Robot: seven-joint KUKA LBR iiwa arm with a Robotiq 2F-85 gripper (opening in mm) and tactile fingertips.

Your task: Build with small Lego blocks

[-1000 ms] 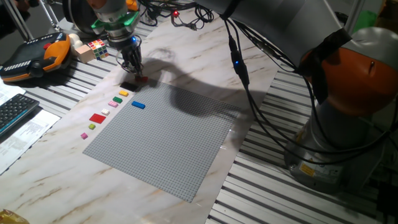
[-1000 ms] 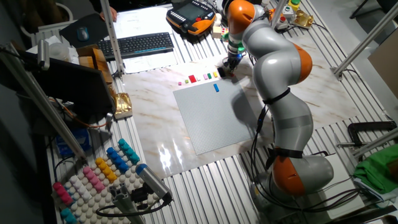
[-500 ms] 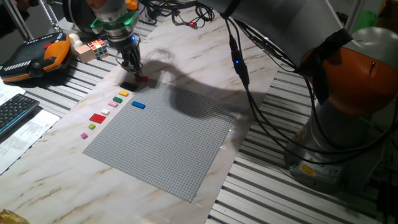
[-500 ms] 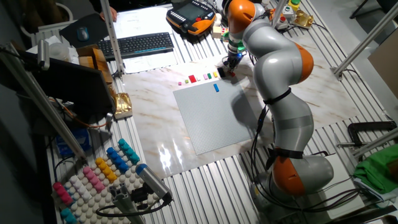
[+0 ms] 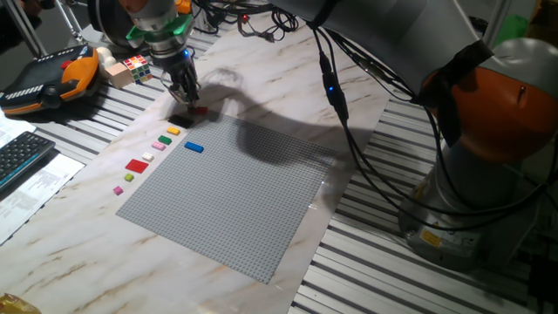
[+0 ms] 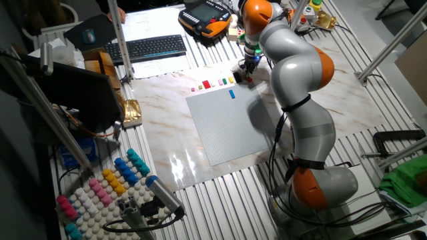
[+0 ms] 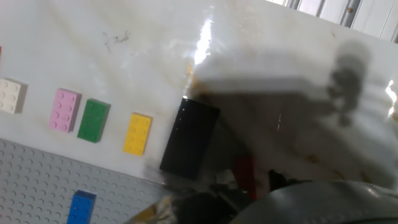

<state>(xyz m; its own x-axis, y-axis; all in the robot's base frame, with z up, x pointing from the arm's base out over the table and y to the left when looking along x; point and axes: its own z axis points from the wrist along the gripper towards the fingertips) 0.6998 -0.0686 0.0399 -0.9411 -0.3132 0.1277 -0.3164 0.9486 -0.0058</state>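
1. progress: early, by my reading. only 1 blue brick point(image 5: 193, 147) sits on the grey baseplate point(image 5: 235, 196), close to the plate's edge nearest the loose bricks; nothing is stacked on it.
2. loose stock lies in a row on the marble table point(image 5: 288, 96) just off that edge: black brick point(image 7: 189, 138), yellow brick point(image 7: 137, 134), green brick point(image 7: 94, 121), pink brick point(image 7: 64, 111), white brick point(image 7: 10, 96). a larger red brick point(image 5: 137, 165) and 2 tiny pieces lie further down the row in one fixed view.
3. small red brick point(image 7: 244, 175) shows right under the fingers in the hand view, just beside the black brick. whether it rests on the table or is lifted, i cannot tell.
4. gripper point(image 5: 187, 94) hangs low over the row's end by the plate corner, fingers pointing down, wrist roughly vertical.
5. tool state: in the hand view the fingertips are a dark blur at the bottom edge; they are partly open and still opening by the red brick, not pinching it.
6. arm pose: reaches across the table from its base, folded high over the plate, its shadow falling on the plate's far part.
7. left to do: nearly all of it, as every loose brick has yet to be placed.
8. rubik's cube point(image 5: 135, 66) and orange pendant point(image 5: 52, 77) sit close together, off the marble.
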